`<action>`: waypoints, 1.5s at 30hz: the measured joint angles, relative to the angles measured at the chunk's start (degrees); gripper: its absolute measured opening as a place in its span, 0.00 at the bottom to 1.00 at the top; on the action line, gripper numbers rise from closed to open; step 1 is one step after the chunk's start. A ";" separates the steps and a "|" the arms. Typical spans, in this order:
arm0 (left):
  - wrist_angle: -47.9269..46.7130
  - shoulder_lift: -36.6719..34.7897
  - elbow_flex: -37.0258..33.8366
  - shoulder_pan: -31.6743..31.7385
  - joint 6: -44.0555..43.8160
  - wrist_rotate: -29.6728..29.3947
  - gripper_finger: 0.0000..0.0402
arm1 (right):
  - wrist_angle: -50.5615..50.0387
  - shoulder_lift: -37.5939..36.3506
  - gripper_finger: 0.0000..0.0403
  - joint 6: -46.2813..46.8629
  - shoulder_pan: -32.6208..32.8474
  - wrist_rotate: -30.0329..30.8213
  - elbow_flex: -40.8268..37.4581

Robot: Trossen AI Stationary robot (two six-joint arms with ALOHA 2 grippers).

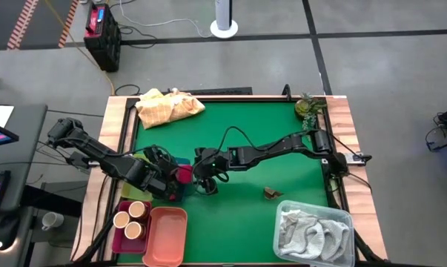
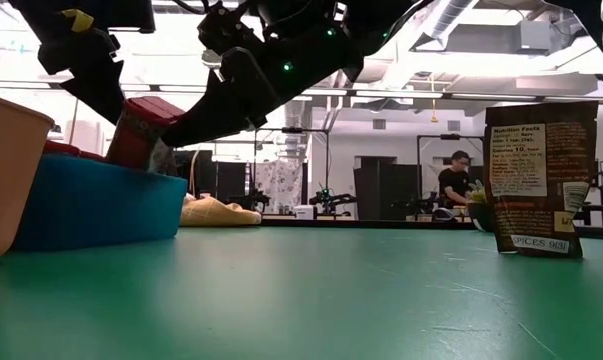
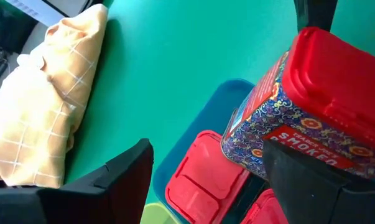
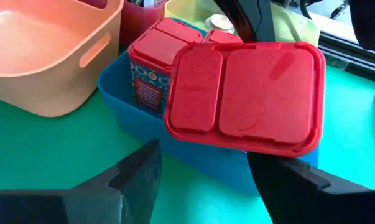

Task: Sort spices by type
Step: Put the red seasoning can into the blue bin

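A red-lidded tin with a patterned label (image 3: 311, 106) stands tilted over the blue bin (image 4: 122, 99), where other red-lidded tins (image 3: 206, 180) lie. My left gripper (image 3: 207, 149) is open around it, reaching in from the table's left (image 1: 166, 182). My right gripper (image 4: 203, 155) is open too and faces the tin's red lid (image 4: 246, 93) from the right (image 1: 205, 180). Three tan-lidded jars (image 1: 130, 219) stand in the maroon bin. A small brown spice packet (image 2: 536, 180) stands on the green mat (image 1: 271, 193). I see a grey-capped jar. My left gripper is open, and the tin's patterned side just below the lid (image 3: 280, 140) lies against the inner face of one finger (image 3: 318, 186). The other finger (image 3: 122, 177) stands well clear. The tin is tilted, its lower end down in the blue bin. My right gripper's fingers stand below the lid; whether they touch it cannot be told.
An orange bin (image 1: 165, 233) sits at the near edge beside the maroon one. A yellow cloth (image 1: 169, 107) lies at the far left, and a clear tub with a grey-white towel (image 1: 313, 230) at the near right. A green object (image 1: 306, 107) sits at the far right corner.
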 joint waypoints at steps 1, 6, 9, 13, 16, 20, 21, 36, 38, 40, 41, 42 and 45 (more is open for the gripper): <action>0.04 0.00 0.00 0.00 -0.02 -0.03 0.72 | 0.04 0.00 0.69 0.35 0.02 -0.02 0.00; 0.61 0.00 0.00 0.00 0.10 0.42 0.72 | -0.57 0.07 0.69 1.60 0.11 -0.44 0.59; 1.13 0.00 0.00 0.00 0.98 1.25 0.72 | -0.95 0.07 0.69 1.60 0.42 -0.61 1.24; 1.36 -0.02 0.00 0.00 1.40 2.28 0.72 | -2.70 0.09 0.69 1.50 0.80 -0.70 2.95; 1.30 -0.04 0.00 0.00 0.97 2.93 0.72 | -2.92 0.09 0.69 1.50 0.69 -0.66 3.29; 1.43 -0.04 0.00 0.00 0.40 3.65 0.72 | -3.04 0.09 0.69 3.02 0.41 -0.63 3.33; 1.41 -0.04 0.00 0.00 0.35 3.64 0.72 | -3.21 0.09 0.69 3.30 0.28 -0.63 3.40; 1.12 0.11 -0.07 0.02 1.40 2.94 0.72 | -4.23 0.02 0.69 8.76 -0.27 0.02 3.63; 1.16 0.09 -0.07 0.02 1.44 3.09 0.72 | -3.99 0.01 0.69 10.02 -0.14 0.02 3.63; 1.21 0.07 -0.07 0.02 1.62 3.53 0.72 | -3.85 0.00 0.69 11.21 -0.09 0.00 3.63; 1.29 0.07 -0.07 0.02 1.64 3.99 0.72 | -3.86 0.00 0.69 11.84 -0.09 -0.01 3.63; 1.49 0.04 -0.07 0.04 1.87 4.86 0.72 | -3.89 0.00 0.69 12.40 -0.09 -0.04 3.63; 2.49 0.04 -0.04 0.02 4.00 7.32 0.72 | -3.93 0.00 0.69 14.02 -0.07 -0.04 3.63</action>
